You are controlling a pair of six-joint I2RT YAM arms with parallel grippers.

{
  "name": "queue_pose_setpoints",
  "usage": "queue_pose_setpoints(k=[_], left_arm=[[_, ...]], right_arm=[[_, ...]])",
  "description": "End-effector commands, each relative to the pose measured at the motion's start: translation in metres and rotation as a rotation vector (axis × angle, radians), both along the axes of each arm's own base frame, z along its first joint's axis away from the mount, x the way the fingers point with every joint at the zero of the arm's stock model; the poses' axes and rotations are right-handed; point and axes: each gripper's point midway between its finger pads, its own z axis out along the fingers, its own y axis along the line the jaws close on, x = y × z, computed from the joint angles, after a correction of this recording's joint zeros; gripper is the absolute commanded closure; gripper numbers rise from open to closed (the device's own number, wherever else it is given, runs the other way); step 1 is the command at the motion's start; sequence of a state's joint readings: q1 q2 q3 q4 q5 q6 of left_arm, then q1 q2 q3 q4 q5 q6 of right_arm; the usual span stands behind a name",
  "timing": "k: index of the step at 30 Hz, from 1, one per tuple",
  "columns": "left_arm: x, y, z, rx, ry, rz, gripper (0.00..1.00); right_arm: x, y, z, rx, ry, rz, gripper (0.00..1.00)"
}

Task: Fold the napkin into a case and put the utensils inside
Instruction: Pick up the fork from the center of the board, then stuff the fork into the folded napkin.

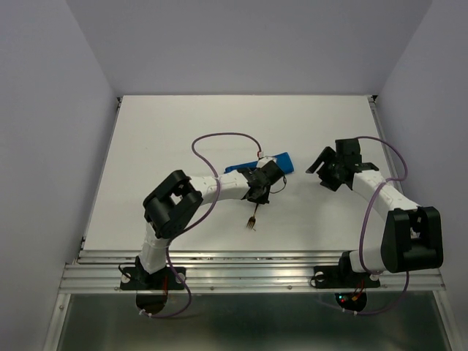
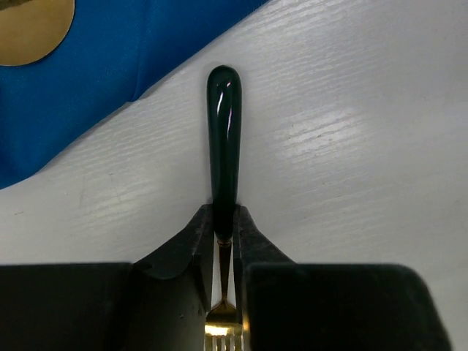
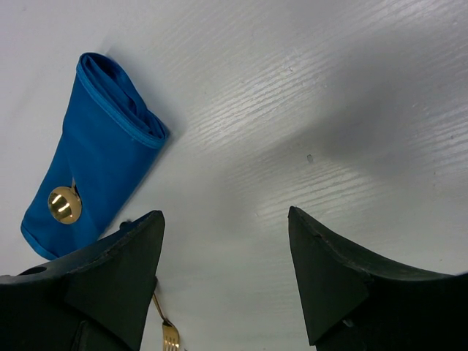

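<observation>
On my overhead view the left gripper [image 1: 261,184] sits just past the table's [image 1: 183,131] centre, and its fingers [image 2: 199,241] are pressed onto the fork [image 1: 253,219], pinching the lower end of the handle, just above the thin neck. The fork's gold tines point toward 6 o'clock, back at the arm bases. In the left wrist view the dark green handle runs out ahead of the fingers, and its rounded tip ends just short of the blue cloth. I cannot tell whether the fork rests on the table or is lifted off it.

The case [image 1: 281,160] lies flat at about 12 o'clock from the left gripper, a narrow blue pouch running from 8 to 2 o'clock and partly hidden by that gripper. The spoon [image 3: 64,203] is with it: from the right wrist I see the gold bowl against the cloth near one end, the handle mostly hidden.

The right gripper [image 1: 325,172] is at 3 o'clock from the case, apart from it, its jaws spread wide with nothing between them.
</observation>
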State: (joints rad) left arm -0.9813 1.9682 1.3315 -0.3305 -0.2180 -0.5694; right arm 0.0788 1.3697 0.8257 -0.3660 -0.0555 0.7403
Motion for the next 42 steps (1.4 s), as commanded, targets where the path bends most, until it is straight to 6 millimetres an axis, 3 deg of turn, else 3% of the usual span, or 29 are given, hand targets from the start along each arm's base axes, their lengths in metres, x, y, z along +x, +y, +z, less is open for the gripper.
queue_pose_setpoints(k=[1, 4, 6, 19, 21, 25, 28, 35, 42], left_arm=[[-0.005, 0.007, -0.008, 0.065, 0.023, -0.04, 0.84], [-0.007, 0.01, -0.003, 0.081, 0.023, -0.08, 0.68], [-0.009, 0.011, -0.001, 0.086, 0.029, -0.103, 0.64], [-0.021, 0.005, 0.001, 0.081, 0.092, -0.197, 0.64], [-0.018, 0.004, 0.0, 0.084, 0.081, -0.195, 0.66], [-0.006, 0.007, -0.003, 0.109, 0.067, -0.195, 0.92], [0.007, 0.011, 0.001, 0.12, 0.048, -0.206, 1.0], [0.022, 0.017, 0.032, 0.153, -0.002, -0.344, 1.0], [0.034, 0.028, 0.077, 0.229, -0.105, -0.458, 1.0]], right_arm=[[0.01, 0.001, 0.014, 0.012, -0.055, 0.004, 0.26], [0.01, 0.002, 0.015, 0.016, -0.059, 0.007, 0.26], [0.011, 0.003, 0.016, 0.018, -0.062, 0.006, 0.26], [0.009, 0.003, 0.013, 0.021, -0.059, 0.009, 0.26], [0.008, 0.003, 0.012, 0.021, -0.057, 0.007, 0.26], [0.008, 0.004, 0.011, 0.027, -0.055, 0.012, 0.26], [0.007, 0.005, 0.011, 0.027, -0.054, 0.019, 0.26], [0.01, 0.015, 0.015, 0.053, -0.07, 0.092, 0.26], [0.034, 0.03, 0.022, 0.087, -0.082, 0.192, 0.26]])
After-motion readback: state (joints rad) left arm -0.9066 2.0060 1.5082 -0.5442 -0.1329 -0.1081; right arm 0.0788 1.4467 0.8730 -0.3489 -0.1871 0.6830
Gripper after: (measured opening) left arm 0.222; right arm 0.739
